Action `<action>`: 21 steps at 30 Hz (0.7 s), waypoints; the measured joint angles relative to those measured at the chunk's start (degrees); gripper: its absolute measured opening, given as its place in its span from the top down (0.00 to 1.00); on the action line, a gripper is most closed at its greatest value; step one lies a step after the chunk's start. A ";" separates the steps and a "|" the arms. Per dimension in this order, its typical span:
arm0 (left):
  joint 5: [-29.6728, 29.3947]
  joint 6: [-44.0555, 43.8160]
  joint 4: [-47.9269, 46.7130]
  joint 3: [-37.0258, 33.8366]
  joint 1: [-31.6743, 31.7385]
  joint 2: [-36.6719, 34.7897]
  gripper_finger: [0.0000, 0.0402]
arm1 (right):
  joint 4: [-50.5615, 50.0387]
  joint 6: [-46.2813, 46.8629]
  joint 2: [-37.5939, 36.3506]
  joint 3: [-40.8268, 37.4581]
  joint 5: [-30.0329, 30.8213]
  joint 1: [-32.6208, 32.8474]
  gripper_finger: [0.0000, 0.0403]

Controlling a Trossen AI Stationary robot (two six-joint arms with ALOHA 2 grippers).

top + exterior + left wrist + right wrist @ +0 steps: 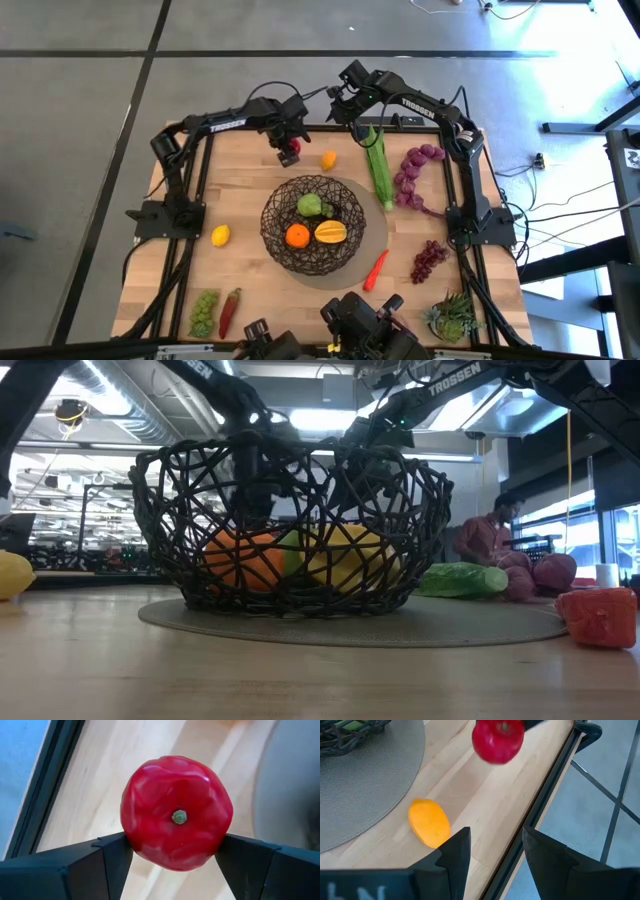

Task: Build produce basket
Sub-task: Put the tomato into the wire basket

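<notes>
My left gripper (pixel 288 150) hangs over the table's far edge, left of centre, shut on a red apple (pixel 177 812); the apple (pixel 497 740) also shows in the right wrist view. The wire basket (pixel 313 225) stands on a grey round mat (pixel 375 235) at mid-table, holding a green apple (pixel 310 206), an orange (pixel 297 236) and a yellow-orange fruit (pixel 331 232). My right gripper (pixel 492 850) waits open above the far edge, near a small orange fruit (pixel 429 822) lying on the wood. My left gripper pinches the red apple's two opposite sides (pixel 135 840) between its two fingers (pixel 112 857). The fingers come from above, pointing steeply down. The apple's stem end (pixel 179 816) faces up toward the wrist. The apple hangs clear of the wood.
A green leafy stalk (pixel 378 165) and purple grapes (pixel 415 175) lie far right. More purple grapes (pixel 430 260) and a red-orange vegetable (pixel 375 270) lie near right. A lemon (pixel 220 235), green grapes (pixel 205 312) and a red chilli (pixel 230 312) lie left. A succulent (pixel 455 318) stands near right.
</notes>
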 joint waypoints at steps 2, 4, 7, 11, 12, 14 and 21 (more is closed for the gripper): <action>0.00 -0.33 -0.47 0.00 -0.04 -1.72 0.41 | 0.01 0.00 0.00 0.00 0.00 -0.02 0.56; 0.44 -1.11 -1.48 0.00 -0.04 -3.35 0.41 | 0.06 0.00 0.00 0.00 0.00 -0.02 0.56; 0.54 -1.35 -2.68 0.00 -0.20 -5.94 0.41 | 0.77 0.01 0.00 0.00 0.00 0.00 0.56; 0.61 -3.11 -4.35 0.00 -0.92 -8.93 0.41 | 0.90 4.82 0.00 0.00 -0.02 0.00 0.56; 0.61 -3.26 -4.63 0.00 -1.23 -9.63 0.41 | 0.86 5.86 0.00 0.00 -0.02 0.00 0.56; 0.92 -3.46 -5.55 0.00 -1.99 -10.87 0.41 | 0.56 6.42 0.00 0.00 -0.04 0.05 0.56; 5.05 -4.50 -7.79 0.00 -5.35 -14.74 0.41 | -4.94 4.35 -0.53 0.00 -5.22 0.76 0.56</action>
